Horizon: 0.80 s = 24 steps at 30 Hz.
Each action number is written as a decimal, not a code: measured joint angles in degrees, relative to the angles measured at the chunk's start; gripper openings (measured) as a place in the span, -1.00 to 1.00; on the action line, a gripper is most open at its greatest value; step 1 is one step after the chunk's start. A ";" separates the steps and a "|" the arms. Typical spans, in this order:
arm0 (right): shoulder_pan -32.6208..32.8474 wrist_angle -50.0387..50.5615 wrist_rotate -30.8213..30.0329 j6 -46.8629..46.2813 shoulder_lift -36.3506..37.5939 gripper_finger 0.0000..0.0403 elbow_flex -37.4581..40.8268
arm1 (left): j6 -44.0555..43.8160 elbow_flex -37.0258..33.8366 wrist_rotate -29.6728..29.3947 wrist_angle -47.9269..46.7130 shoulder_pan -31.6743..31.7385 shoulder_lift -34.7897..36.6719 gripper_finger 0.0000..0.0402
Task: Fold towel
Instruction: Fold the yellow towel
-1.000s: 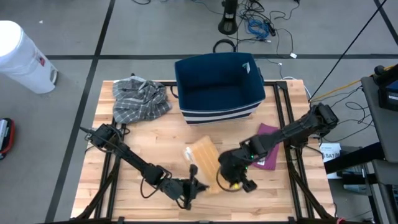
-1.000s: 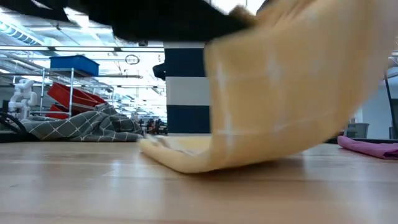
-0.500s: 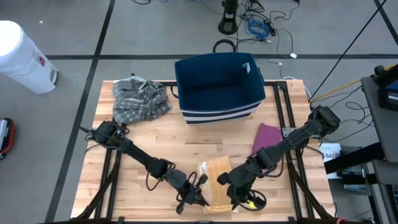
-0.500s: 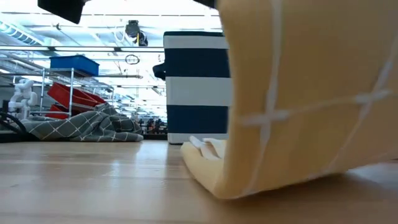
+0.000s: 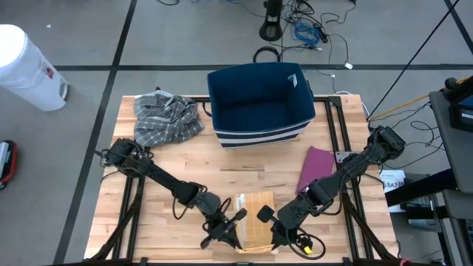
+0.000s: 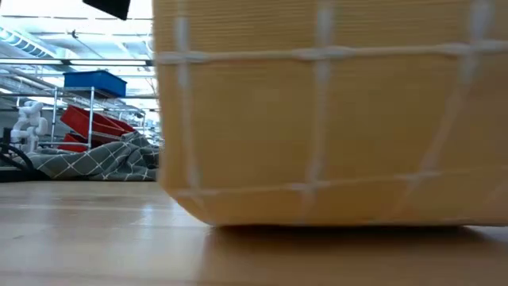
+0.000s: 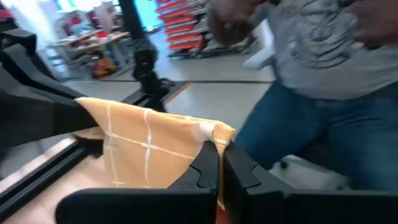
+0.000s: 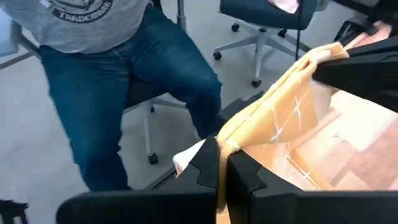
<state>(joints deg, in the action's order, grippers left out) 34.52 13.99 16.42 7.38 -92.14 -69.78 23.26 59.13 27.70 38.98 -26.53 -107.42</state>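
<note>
high view shows our left gripper (image 5: 230, 230) and right gripper (image 5: 277, 230) each pinching a corner of the tan towel (image 5: 253, 210) at lower centre. we judge 1 fold underway; next, lay both corners down evenly.

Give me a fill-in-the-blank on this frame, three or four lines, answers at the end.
1. The left tool and right tool are each shut on an edge of the ____ towel.
2. The dark blue bin sits at the table's ____ edge.
3. The grey checked cloth lies to the bin's ____ in the high view.
4. The purple cloth lies under the ____ arm.

Missing words: tan; far; left; right
</note>
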 joint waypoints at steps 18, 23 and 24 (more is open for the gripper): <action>0.31 -2.60 -0.12 -6.71 -3.93 -0.98 -0.07 | -9.46 0.09 5.90 -8.13 1.56 2.38 -1.00; 0.40 -2.70 -0.69 -6.19 -3.93 -0.98 -0.07 | -7.93 0.09 4.13 -8.04 1.10 2.38 -1.00; 0.40 -2.66 -0.69 -5.95 -3.93 -0.98 -0.07 | -7.78 0.09 3.93 -8.03 1.10 2.38 -1.00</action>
<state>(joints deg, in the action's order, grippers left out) 34.92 11.32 15.73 1.43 -96.07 -69.84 15.49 59.22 31.63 30.95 -25.43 -105.03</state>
